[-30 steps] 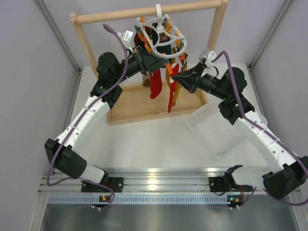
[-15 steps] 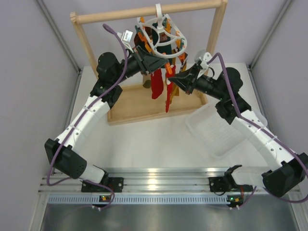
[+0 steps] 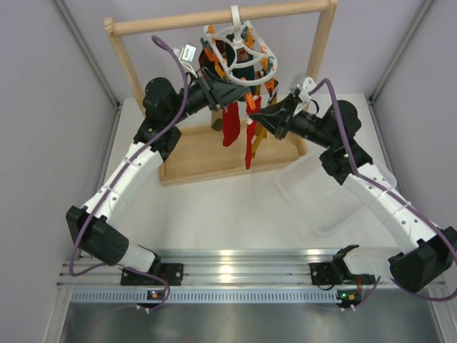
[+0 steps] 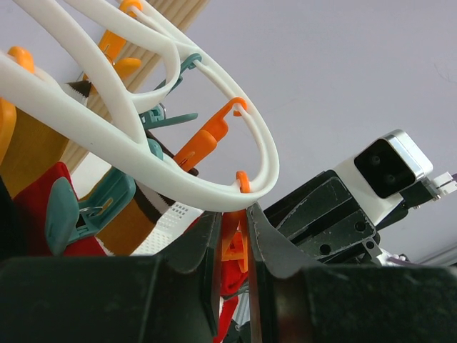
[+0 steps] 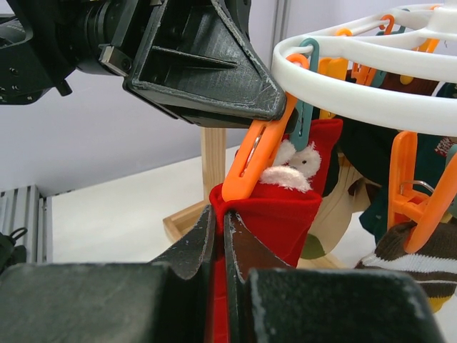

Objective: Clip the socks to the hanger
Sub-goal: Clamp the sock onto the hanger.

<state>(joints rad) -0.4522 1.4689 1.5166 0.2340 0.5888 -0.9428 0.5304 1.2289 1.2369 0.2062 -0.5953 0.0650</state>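
Plain grey walls and a white counter [image 3: 214, 214] here, with a wooden rack [image 3: 214, 19] standing at the back and the hanger [image 5: 357, 96] hooked over its top bar.

On the left, the left arm reaches up and in toward the ring's near edge with its wrist tipped upward. The left fingers [image 4: 214, 227] are pinched nearly together on the tail of an orange clip [image 5: 253, 161], squeezing it open I'd guess.

Touching that clip is the red sock [image 5: 275, 211], cuff up and white patch showing, with the rest dangling over the rack's base.

The right arm stretches across from the right and points left at the clip. The right fingers [image 5: 207, 236] are closed tight on the cuff edge, just beneath the clip's lower end. Can't tell if the cuff is actually inside the clip's mouth yet.

The sock looks light, soft and floppy, so it'll sag wherever it isn't held. Grabbing right at the cuff edge seems the way to go, since it gives a firm little tab to feed in. The clip looks stiff and springy and probably swings on the ring, so it needs steadying.

Far right, a clear tub [image 3: 325, 193] sits on the counter.
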